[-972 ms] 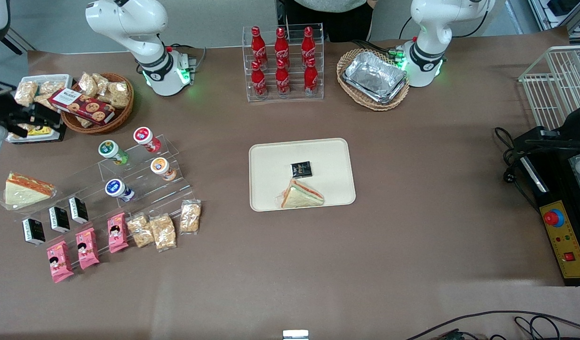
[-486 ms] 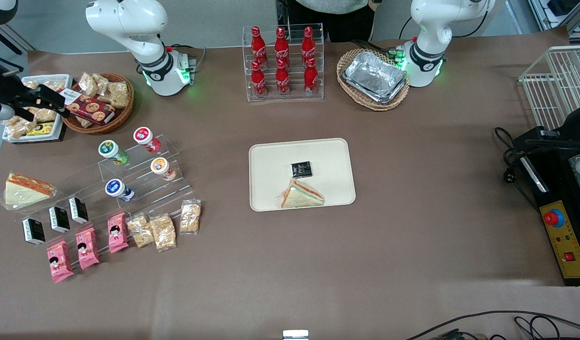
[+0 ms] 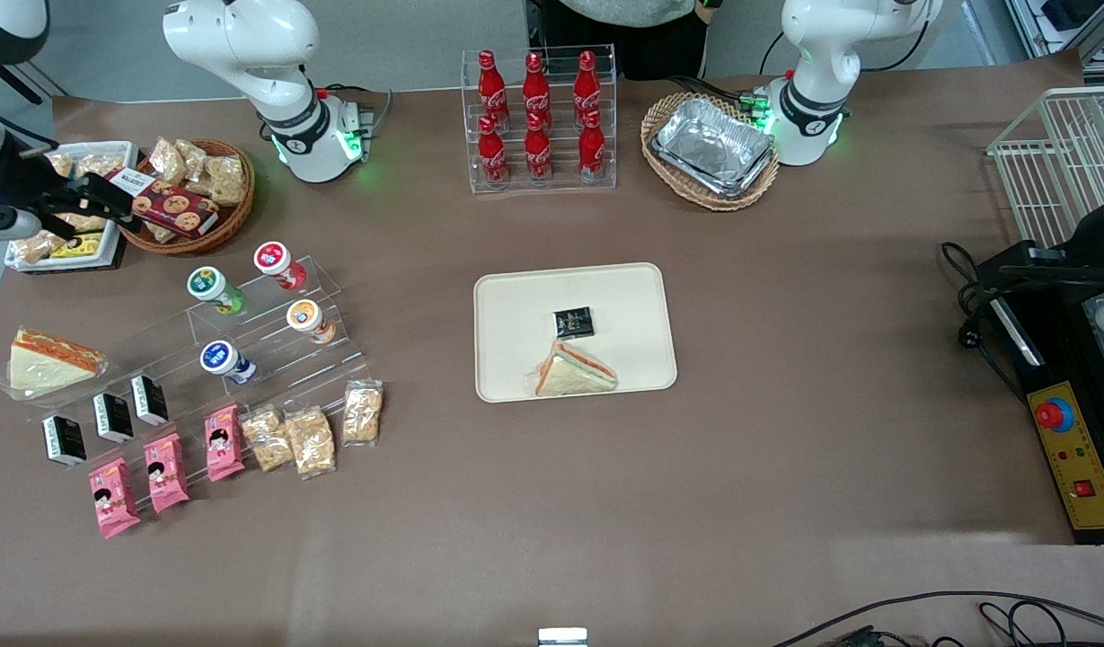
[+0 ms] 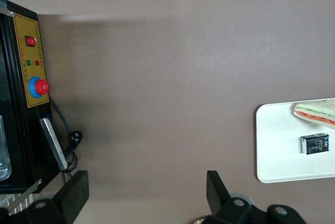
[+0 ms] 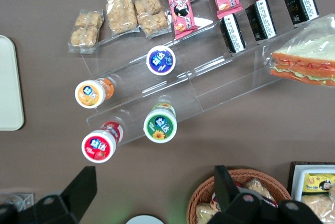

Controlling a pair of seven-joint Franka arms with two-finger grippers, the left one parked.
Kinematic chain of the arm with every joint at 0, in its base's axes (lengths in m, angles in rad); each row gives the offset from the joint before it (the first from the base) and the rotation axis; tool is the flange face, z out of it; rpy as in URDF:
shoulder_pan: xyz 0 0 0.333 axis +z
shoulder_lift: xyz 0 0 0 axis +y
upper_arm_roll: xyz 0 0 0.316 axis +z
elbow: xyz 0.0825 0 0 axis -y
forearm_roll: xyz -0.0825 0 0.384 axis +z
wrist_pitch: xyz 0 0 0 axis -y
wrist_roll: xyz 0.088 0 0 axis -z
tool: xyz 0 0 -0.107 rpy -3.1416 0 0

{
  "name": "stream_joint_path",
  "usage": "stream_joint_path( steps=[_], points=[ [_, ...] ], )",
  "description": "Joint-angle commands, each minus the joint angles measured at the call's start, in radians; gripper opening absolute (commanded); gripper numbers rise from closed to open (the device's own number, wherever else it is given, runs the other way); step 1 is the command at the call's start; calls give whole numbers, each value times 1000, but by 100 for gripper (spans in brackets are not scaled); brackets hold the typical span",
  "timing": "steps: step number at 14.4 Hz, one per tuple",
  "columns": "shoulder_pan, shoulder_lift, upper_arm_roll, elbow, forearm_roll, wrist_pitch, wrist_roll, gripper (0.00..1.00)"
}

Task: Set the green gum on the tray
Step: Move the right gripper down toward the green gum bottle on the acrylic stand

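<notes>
The green gum [image 3: 213, 288] [image 5: 160, 124] stands on the upper step of a clear acrylic stand, beside a red-lidded canister [image 3: 276, 261]. The cream tray [image 3: 516, 296] [image 5: 9, 85] lies mid-table and holds a wrapped sandwich [image 3: 577, 370] and a small black packet [image 3: 574, 321]. My gripper [image 3: 98, 202] [image 5: 154, 179] hangs open and empty high over the white snack dish and the basket's edge, farther from the front camera than the gum and well apart from it.
Orange-lidded [image 3: 310, 320] and blue-lidded [image 3: 223, 359] canisters stand on the stand's lower step. A wicker basket of snacks [image 3: 188, 193] and a white dish [image 3: 62, 243] lie under the gripper. Black packets, pink packs and another sandwich [image 3: 48, 359] lie nearer the front camera.
My gripper has drifted from over the white dish toward the wicker basket, a little farther from the front camera. Nothing on the table has moved.
</notes>
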Motion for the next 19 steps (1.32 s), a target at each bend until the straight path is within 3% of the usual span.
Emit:
stream_joint_path(
  steps=[1, 12, 19],
  points=[
    [-12, -13, 7, -102, -17, 102, -11, 100],
    [-23, 26, 7, -365, -16, 402, -11, 100],
    [-35, 74, 7, -397, -16, 441, -8, 100]
  ],
)
